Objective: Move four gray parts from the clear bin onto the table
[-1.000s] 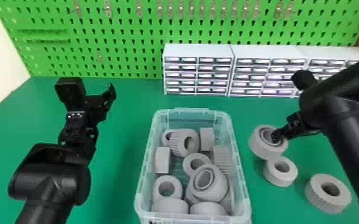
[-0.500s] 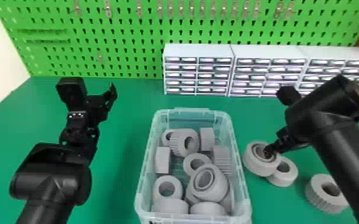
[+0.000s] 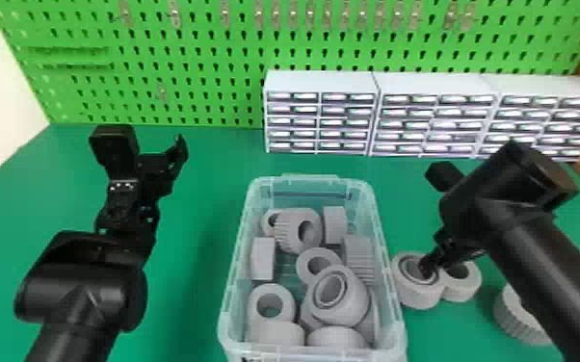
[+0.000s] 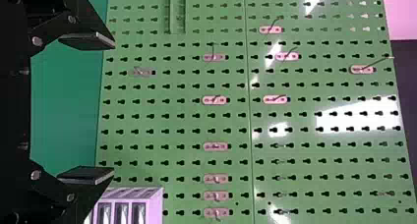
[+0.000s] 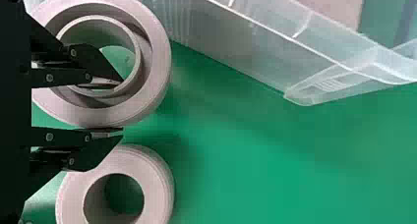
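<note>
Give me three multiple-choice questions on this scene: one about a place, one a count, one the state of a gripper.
1. Where do the white drawer units stand?
A) Beyond the bin
B) Inside it
C) Left of it

2. How many gray parts can be seen to the right of the bin?
A) One
B) Six
C) Three

3. How is the left gripper?
A) Shut on a part
B) Open
C) Shut and empty

Answers:
1: A, they line the table's far side by the pegboard.
2: C, one at the right gripper, its neighbor and a ribbed one.
3: B, its fingers are wide apart with nothing between them.
</note>
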{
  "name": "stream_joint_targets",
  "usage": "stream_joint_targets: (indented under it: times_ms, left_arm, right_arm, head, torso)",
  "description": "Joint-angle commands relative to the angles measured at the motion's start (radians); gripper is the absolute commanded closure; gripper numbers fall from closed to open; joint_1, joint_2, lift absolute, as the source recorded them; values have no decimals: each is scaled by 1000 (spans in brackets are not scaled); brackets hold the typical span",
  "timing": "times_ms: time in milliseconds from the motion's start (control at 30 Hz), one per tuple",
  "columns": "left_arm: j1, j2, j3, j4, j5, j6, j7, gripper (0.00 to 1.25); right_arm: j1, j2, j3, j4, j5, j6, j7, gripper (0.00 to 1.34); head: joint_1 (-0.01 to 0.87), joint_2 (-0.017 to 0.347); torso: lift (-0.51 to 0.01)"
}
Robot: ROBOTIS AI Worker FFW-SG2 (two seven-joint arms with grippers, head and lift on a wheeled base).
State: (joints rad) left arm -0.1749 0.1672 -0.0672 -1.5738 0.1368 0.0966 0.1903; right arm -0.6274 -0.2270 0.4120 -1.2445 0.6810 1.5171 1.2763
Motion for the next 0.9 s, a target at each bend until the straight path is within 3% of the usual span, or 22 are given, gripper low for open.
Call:
stream_joint_targets:
  times_ms: [0, 867]
  left_arm:
    - [0, -2, 0, 0, 1, 0, 0, 348]
    - [-6, -3, -11, 5, 18, 0, 12, 348]
  right_arm:
    - [-2, 1, 13, 16, 5, 0, 0, 972]
    - [-3, 14, -7, 99, 34, -35, 0, 970]
  head:
    - [693, 72]
    - [693, 72]
  torso:
    - [-52]
    - [-52]
